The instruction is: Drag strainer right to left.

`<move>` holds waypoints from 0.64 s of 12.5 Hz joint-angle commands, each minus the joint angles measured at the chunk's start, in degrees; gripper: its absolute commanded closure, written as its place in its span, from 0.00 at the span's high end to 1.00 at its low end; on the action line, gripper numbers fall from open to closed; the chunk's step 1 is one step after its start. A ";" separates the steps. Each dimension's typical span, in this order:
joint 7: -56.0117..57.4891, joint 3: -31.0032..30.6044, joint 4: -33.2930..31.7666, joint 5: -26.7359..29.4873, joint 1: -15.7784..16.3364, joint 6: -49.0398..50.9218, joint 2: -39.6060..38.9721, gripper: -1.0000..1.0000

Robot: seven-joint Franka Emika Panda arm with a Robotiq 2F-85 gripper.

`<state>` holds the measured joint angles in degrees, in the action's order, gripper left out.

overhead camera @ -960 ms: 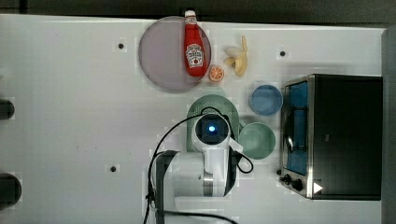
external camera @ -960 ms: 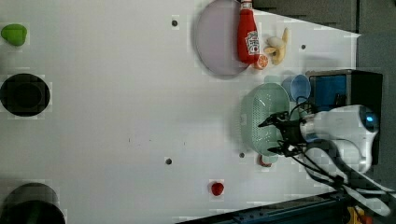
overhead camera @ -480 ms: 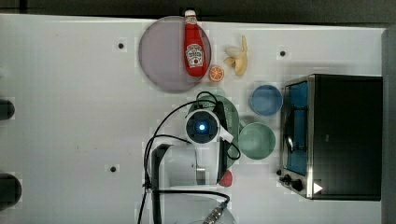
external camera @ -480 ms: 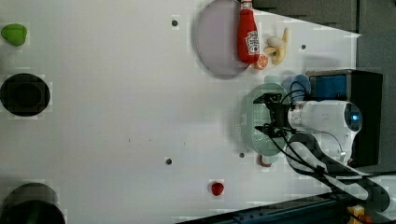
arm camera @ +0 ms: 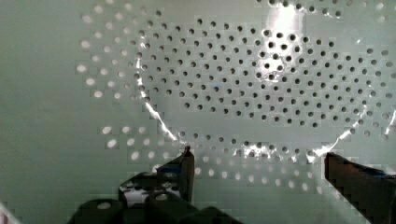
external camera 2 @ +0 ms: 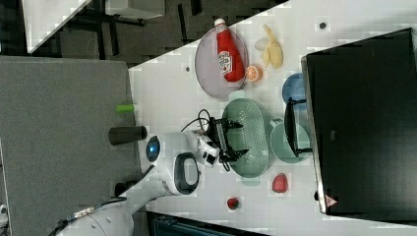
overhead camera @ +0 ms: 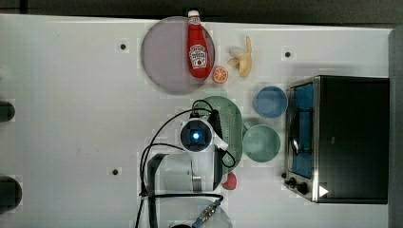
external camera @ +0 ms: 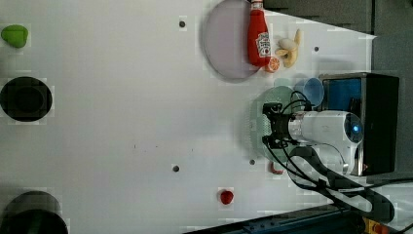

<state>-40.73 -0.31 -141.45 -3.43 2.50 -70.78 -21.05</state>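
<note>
The strainer (overhead camera: pixel 232 124), a pale mint-green oblong colander, lies on the white table just to the top view's left of the green mug, half covered by my arm. Its perforated bottom (arm camera: pixel 243 79) spreads across the wrist view. My gripper (external camera 2: pixel 237 139) reaches down inside the strainer's bowl (external camera 2: pixel 253 140), open wide with nothing between the fingers. Both dark fingertips (arm camera: pixel 187 161) hang close over the holes. In the left view the gripper (external camera: pixel 269 125) sits over the strainer (external camera: pixel 258 114).
A green mug (overhead camera: pixel 261 142) and a blue bowl (overhead camera: pixel 270 101) stand between the strainer and the toaster oven (overhead camera: pixel 340 137). A ketchup bottle (overhead camera: pixel 198 47) lies on a grey plate (overhead camera: pixel 164 57), with an orange (overhead camera: pixel 219 74) and a banana (overhead camera: pixel 242 59) nearby and a strawberry (overhead camera: pixel 230 181) farther off.
My hand has shifted toward the top view's left across the strainer. The fingers stay wide apart, and the strainer looks unmoved.
</note>
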 commanded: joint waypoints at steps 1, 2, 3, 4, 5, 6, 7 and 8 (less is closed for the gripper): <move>-2.68 -1.77 1.04 1.66 2.09 -0.26 -0.33 1.00; -2.70 -1.77 1.01 2.42 2.90 0.02 -0.46 1.00; -2.69 -1.77 1.04 3.24 3.77 0.05 -0.63 1.00; -2.69 -1.78 1.13 4.09 4.67 0.07 -0.80 1.00; -2.68 -1.80 1.26 5.08 5.63 0.20 -0.91 1.00; -2.74 -1.80 1.66 6.20 6.63 0.91 -1.00 1.00; -3.20 -1.81 2.25 7.67 7.59 1.94 -1.10 1.00; -4.13 -1.87 3.01 9.03 8.58 3.25 -1.30 1.00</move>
<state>-41.55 -2.78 -140.55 4.70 8.67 -69.61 -22.30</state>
